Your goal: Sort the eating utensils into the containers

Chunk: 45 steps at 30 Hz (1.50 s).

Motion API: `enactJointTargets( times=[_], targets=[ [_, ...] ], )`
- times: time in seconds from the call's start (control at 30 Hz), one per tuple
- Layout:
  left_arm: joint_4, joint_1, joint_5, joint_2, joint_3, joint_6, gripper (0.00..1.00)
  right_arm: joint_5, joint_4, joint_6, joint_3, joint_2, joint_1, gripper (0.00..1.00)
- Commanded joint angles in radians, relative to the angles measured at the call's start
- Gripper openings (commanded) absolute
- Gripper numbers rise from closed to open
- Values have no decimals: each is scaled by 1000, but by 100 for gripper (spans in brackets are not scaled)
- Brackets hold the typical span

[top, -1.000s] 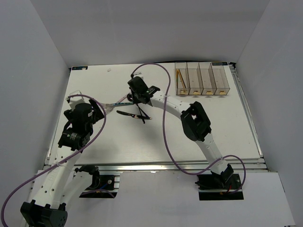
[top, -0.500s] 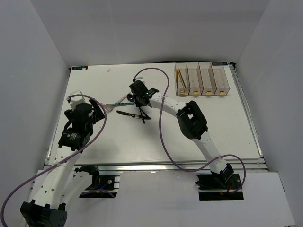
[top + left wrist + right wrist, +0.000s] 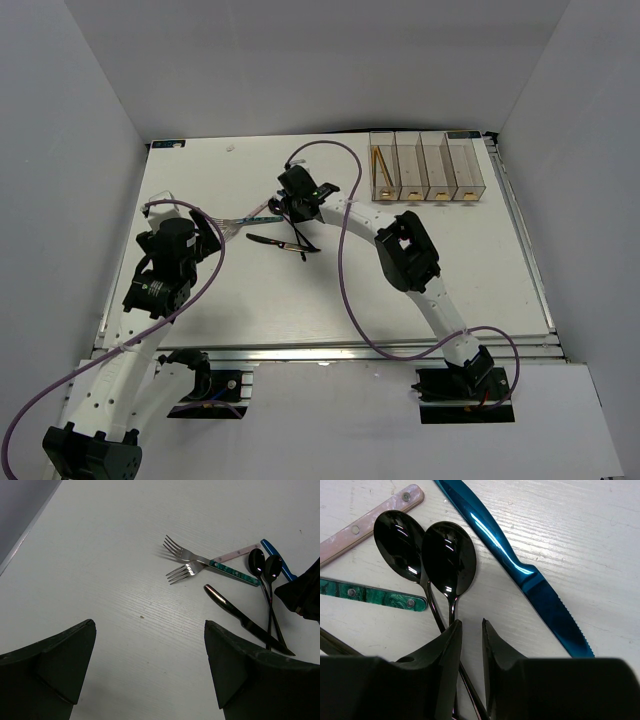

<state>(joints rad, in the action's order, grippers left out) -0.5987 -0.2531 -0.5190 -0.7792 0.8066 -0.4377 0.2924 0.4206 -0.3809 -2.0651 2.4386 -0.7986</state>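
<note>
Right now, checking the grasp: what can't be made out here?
- Right wrist view: two glossy black spoons' handles pass behind the right gripper; grip unclear.
- Same view: shiny blue knife's tip hidden by that gripper.
- Top view: clear plastic bins' tags too small to read.

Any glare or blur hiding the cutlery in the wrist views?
Right wrist: sharp; bright glints on the black spoons and blue knife, nothing hidden. Left wrist: cutlery in focus, a glint on one fork.

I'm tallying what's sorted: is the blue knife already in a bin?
No, the blue knife lies on the table beside the two black spoons.
</note>
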Motion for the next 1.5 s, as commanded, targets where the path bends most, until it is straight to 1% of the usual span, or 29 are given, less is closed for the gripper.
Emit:
enactJointTargets(
  times=[0.0, 0.1, 0.27, 0.53, 0.83, 1.1, 1.33, 1.47],
  targets=[
    [5, -5, 4, 5, -1, 4, 98, 2, -6, 5, -26, -22, 1, 29],
    [5, -6, 5, 5, -1, 4, 98, -1, -46, -3, 28, -67, 1, 29],
    [5, -5, 5, 3, 0, 4, 98, -6, -77, -1, 68, -102, -10, 29],
    [4, -6, 4, 5, -1, 4, 98, 2, -63, 5, 37, -72, -17, 30],
    [7, -6, 5, 3, -1, 4, 98, 42, -75, 5, 40, -93, -25, 32],
    [7, -6, 5, 1, -1, 4, 98, 33, -101, 16, 59, -119, -40, 32],
    [7, -8, 5, 1, -1, 4, 98, 31, -94, 27, 34, -101, -45, 32],
    [7, -11, 5, 1, -3, 4, 98, 37, -75, 37, -3, -61, -45, 32]
  ],
)
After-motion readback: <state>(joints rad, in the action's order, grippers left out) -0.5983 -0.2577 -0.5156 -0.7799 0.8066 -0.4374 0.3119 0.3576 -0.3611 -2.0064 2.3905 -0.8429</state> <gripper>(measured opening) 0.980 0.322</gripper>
